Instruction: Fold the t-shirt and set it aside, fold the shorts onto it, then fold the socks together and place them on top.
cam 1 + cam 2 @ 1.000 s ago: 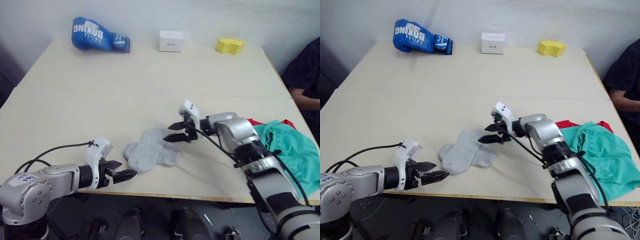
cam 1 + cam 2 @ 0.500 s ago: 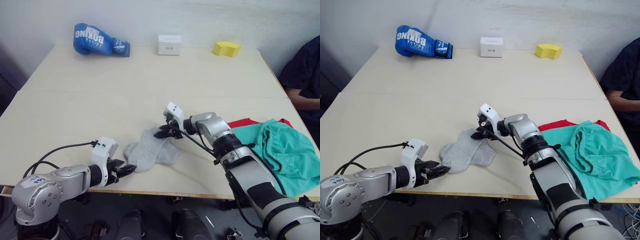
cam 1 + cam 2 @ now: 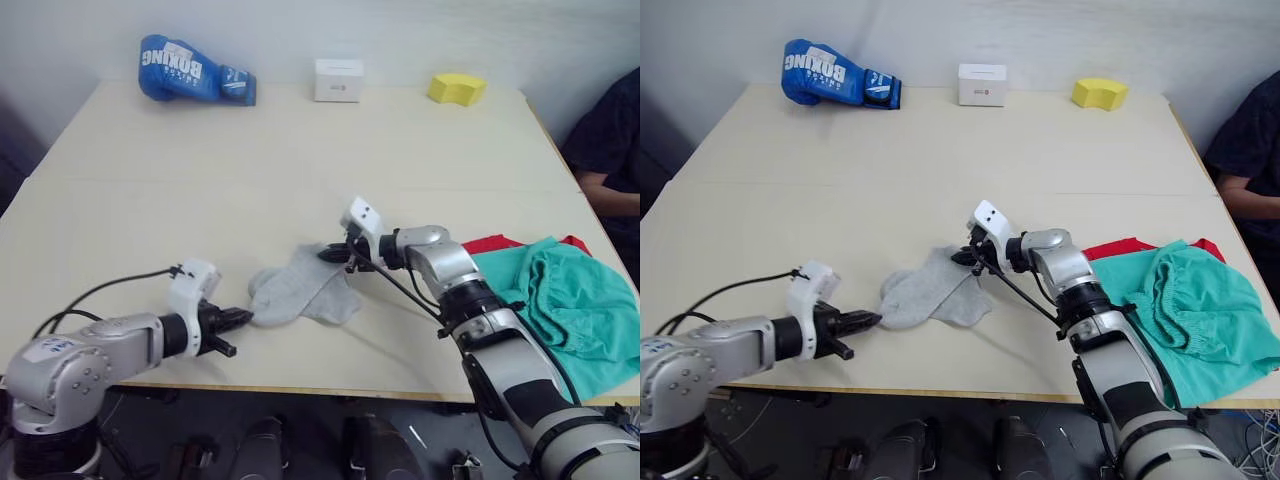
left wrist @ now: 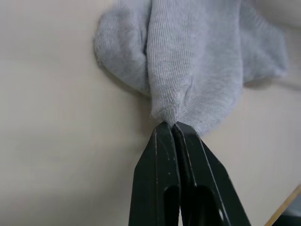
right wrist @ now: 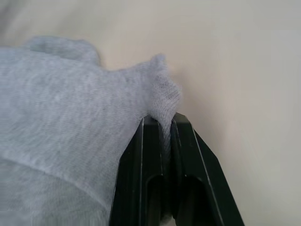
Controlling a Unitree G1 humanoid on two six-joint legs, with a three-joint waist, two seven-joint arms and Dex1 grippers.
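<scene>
Two black-fingered grippers pinch opposite ends of the socks (image 3: 303,295), a pair of light grey ankle socks lying overlapped and flat near the front edge of a pale table (image 3: 300,170). The left gripper (image 3: 240,318), reaching in low from the robot's left, has its fingers (image 4: 162,155) pressed together on a bunched fold of knit at the end of the socks nearest the table's front edge, the cloth gathering into a small peak where it meets the fingertips. The right gripper (image 3: 334,254) clamps the far corner of the socks, a little tuft of grey fabric caught between its fingers (image 5: 149,141) and lifted slightly off the tabletop. Between the two grips the socks rest on the table surface, one lying partly over the other. Well apart to the robot's right, the teal-green shorts (image 3: 575,300) lie rumpled on top of the red t-shirt (image 3: 497,243), only a strip of red showing along the far edge of the pile, near the table's right side. Along the table's far edge sit a blue boxing glove (image 3: 190,70), a small white box (image 3: 338,80) and a yellow block (image 3: 458,89). A person's arm (image 3: 610,160) in a dark sleeve shows at the right edge of the scene.
</scene>
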